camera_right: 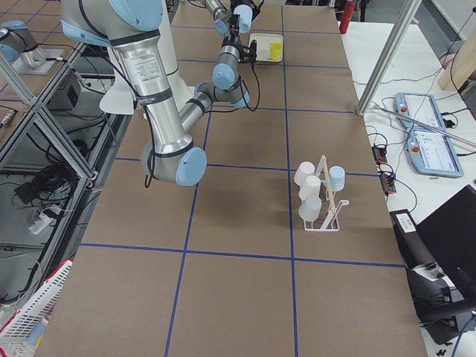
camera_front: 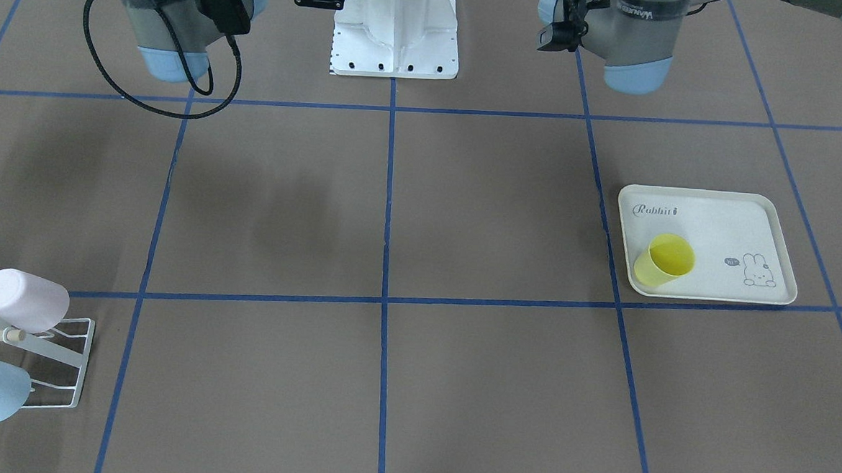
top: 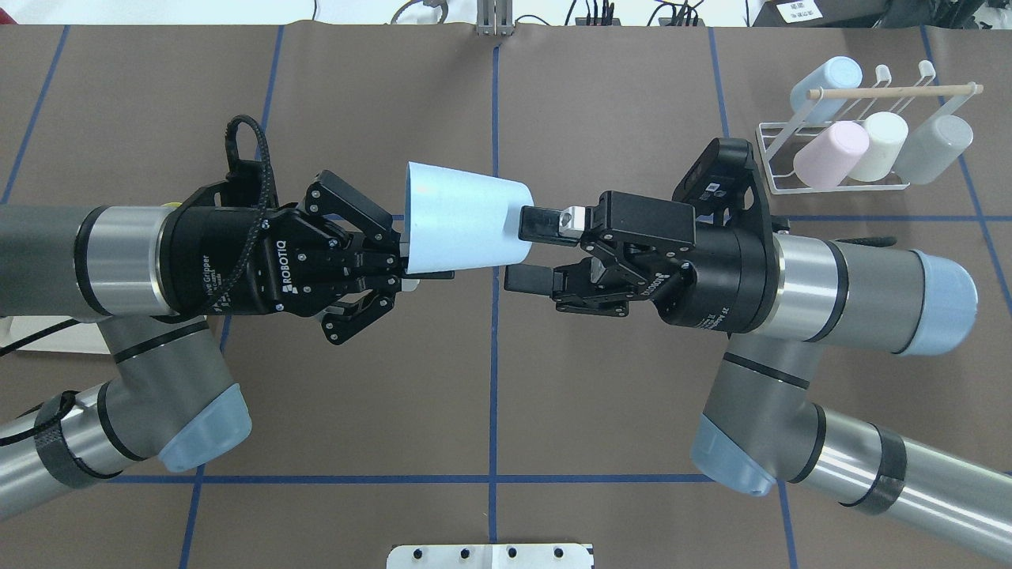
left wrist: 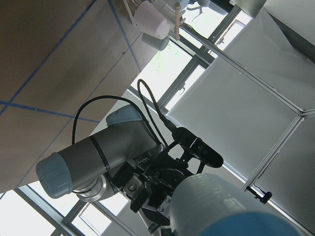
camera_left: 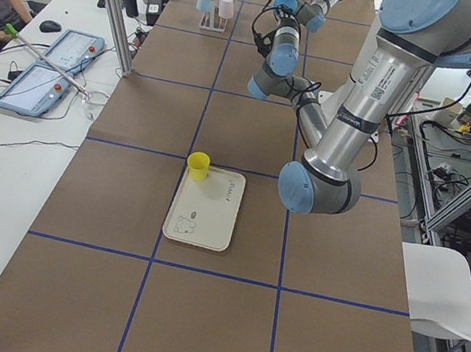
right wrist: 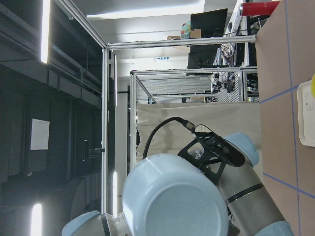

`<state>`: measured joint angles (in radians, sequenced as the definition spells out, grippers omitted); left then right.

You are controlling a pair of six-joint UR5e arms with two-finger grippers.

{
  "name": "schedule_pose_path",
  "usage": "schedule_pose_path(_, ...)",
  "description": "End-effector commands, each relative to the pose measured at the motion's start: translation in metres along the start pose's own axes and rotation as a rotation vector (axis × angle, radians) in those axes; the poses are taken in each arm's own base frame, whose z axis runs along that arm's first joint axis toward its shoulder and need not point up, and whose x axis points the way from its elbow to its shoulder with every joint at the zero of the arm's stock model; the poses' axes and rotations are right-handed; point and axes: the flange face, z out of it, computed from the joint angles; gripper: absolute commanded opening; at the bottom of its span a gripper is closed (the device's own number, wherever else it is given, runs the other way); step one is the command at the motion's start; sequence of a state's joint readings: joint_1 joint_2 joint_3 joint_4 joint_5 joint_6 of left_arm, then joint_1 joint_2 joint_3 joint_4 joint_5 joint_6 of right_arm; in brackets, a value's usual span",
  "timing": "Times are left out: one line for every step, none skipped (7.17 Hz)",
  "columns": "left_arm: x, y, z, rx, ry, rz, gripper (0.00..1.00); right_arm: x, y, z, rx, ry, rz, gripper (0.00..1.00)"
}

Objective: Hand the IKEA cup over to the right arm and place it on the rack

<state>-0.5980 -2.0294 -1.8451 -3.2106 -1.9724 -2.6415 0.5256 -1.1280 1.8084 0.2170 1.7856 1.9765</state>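
Left end effector pinching one blue cup, right end effector spread, rack holding four cups

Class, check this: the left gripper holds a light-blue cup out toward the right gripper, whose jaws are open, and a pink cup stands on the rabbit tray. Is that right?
One slip: a yellow cup, not a pink one, stands on the rabbit tray, as the exterior front-facing view shows. The rest holds: the left gripper holds the light-blue cup toward the right gripper, jaws open.
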Motion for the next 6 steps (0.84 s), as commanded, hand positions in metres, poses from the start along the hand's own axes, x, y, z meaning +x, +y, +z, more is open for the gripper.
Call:
schedule_pose_path(-0.0059,0.0026,0.0028,-0.016,-0.002,-0.006,0.00,0.0013,-0.0005,0.0006,0.009,-0.003,0.002,0.95)
schedule_pose_path(-0.0086,0.0028,0.0043,-0.018,-0.005,-0.011,0.00,0.0017,0.0001,0.0008,0.008,-0.002,0.003,0.95)
schedule_pose_path(-0.0101,0.0046,0.0062,-0.023,-0.006,-0.014,0.00,0.0028,0.0016,0.0016,0.006,-0.003,0.006,0.95)
schedule_pose_path(-0.0090,0.0049,0.0077,-0.024,-0.002,-0.013,0.00,0.0023,0.0019,0.0018,0.010,-0.006,0.009,0.93)
schedule_pose_path(-0.0096,0.0051,0.0080,-0.025,-0.002,-0.014,0.00,0.0024,0.0031,0.0026,0.015,-0.011,0.010,0.83)
schedule_pose_path(-0.0099,0.0045,0.0081,-0.024,-0.003,-0.013,0.00,0.0023,0.0030,0.0026,0.017,-0.011,0.010,0.77)
